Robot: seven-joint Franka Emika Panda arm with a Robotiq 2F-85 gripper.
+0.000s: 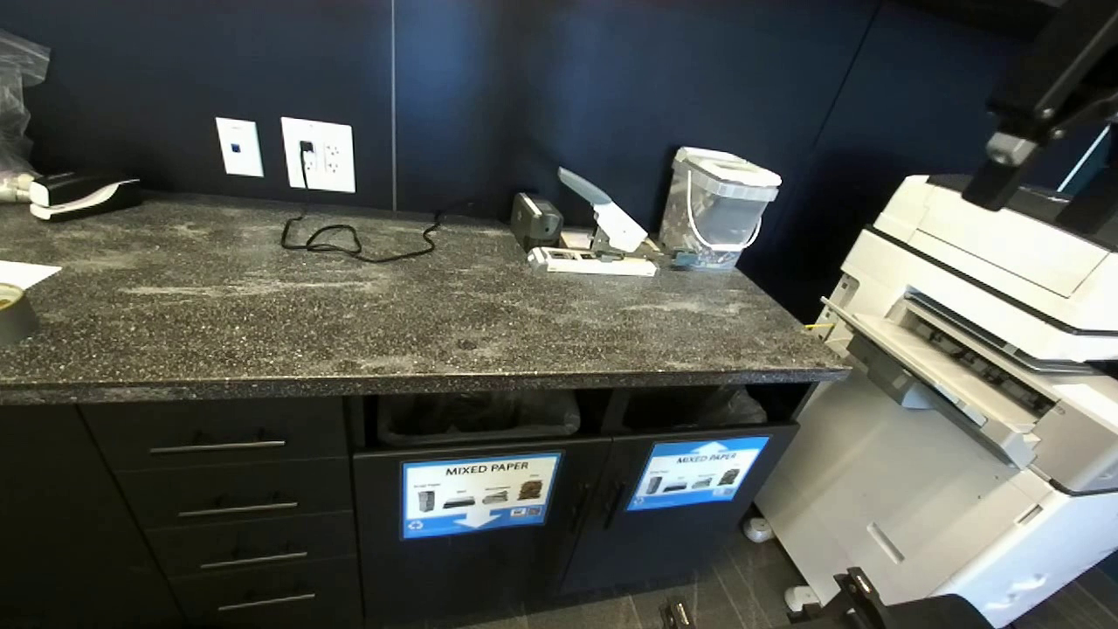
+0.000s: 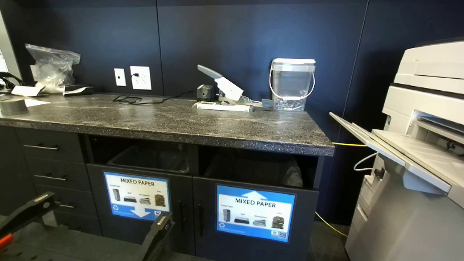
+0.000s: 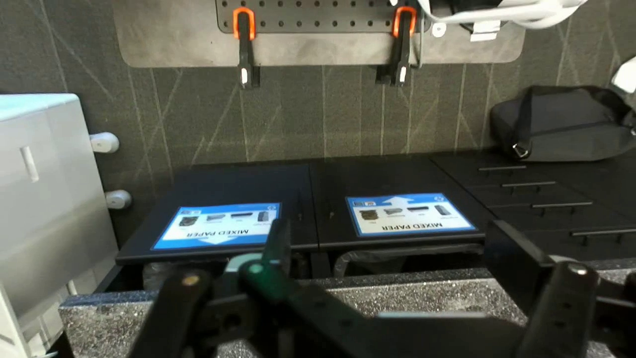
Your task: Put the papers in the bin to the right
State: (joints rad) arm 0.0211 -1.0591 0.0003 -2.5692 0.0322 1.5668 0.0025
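A white sheet of paper (image 1: 26, 273) lies at the left end of the counter; it also shows in an exterior view (image 2: 36, 102), with a folded-looking white piece (image 2: 27, 90) behind it. The right bin (image 1: 742, 408) sits in the cabinet behind a MIXED PAPER door and shows in both exterior views (image 2: 293, 175). In the wrist view, where the scene stands upside down, its liner (image 3: 156, 273) shows at left. My gripper (image 3: 390, 233) is open, with nothing seen between its fingers, high in front of the counter. Dark arm parts (image 1: 1031, 131) show high at the top right, far from the sheet.
A left bin (image 2: 152, 159) stands beside the right one. The counter (image 2: 163, 117) overhangs both. It holds a tape roll (image 2: 13, 107), a stapler (image 2: 224, 106) and a clear bucket (image 2: 293, 85). A printer (image 1: 961, 489) stands at right. Clamps (image 3: 244, 54) grip the robot table.
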